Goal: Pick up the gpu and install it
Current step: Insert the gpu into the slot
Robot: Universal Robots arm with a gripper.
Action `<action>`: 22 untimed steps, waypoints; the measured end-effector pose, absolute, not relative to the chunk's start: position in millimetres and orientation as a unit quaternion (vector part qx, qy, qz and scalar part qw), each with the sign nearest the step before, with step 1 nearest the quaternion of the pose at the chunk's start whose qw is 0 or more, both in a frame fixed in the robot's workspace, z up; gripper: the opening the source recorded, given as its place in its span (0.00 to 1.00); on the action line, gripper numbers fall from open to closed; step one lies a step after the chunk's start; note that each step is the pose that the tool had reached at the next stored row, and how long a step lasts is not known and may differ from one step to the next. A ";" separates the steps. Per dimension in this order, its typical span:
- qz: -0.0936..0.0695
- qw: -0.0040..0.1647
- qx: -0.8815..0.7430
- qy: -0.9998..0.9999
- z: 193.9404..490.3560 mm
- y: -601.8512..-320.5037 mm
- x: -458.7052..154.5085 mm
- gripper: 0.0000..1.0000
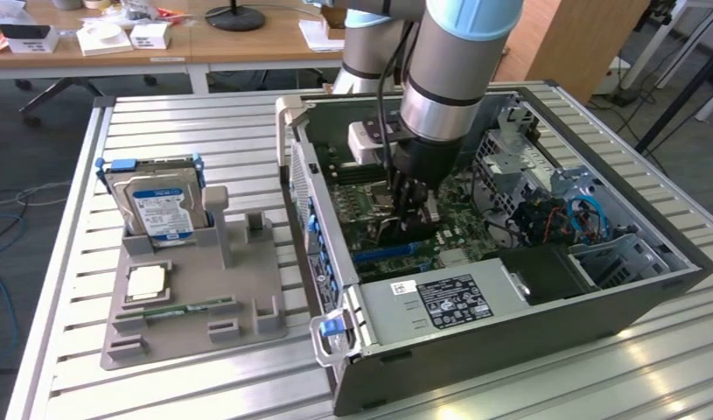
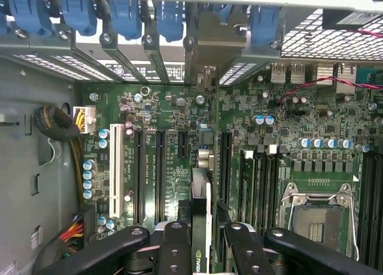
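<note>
I have the gripper (image 2: pixel 206 242) partway closed on the gpu (image 2: pixel 200 194), its fingers pinching the thin card edge-on over the motherboard (image 2: pixel 161 101) inside the open computer case (image 1: pixel 636 297). I cannot tell whether the card touches a slot. In the exterior view, the power supply (image 1: pixel 450 302) lies at 6 o'clock from the gripper. The grey parts holder (image 1: pixel 192 289) with the hard drive (image 1: pixel 164 210) sits at 9 o'clock, well apart.

1. A robotics lab or workshop: a robot arm (image 1: pixel 456 61) reaches into an opened desktop computer case (image 1: pixel 543 350) on a slatted metal workbench (image 1: pixel 192 131).
2. Wooden desks (image 1: pixel 275 39) with boxes (image 1: pixel 31 38) stand behind; cables (image 1: pixel 12 197) trail on the floor.
</note>
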State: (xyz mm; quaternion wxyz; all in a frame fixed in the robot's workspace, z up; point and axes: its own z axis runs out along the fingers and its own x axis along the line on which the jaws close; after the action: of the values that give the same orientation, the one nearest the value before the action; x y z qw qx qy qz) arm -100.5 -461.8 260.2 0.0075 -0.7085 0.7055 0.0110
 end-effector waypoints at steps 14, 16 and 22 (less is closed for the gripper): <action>0.011 0.008 -0.709 0.706 255.3 -461.7 -100.5 0.26; 0.011 0.007 -0.709 0.706 255.0 -461.8 -100.5 0.26; 0.011 0.008 -0.709 0.706 253.1 -461.7 -100.5 0.26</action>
State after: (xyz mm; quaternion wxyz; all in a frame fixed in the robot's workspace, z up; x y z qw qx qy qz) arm -100.5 -461.7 253.1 0.0076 -0.7085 0.7055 0.0110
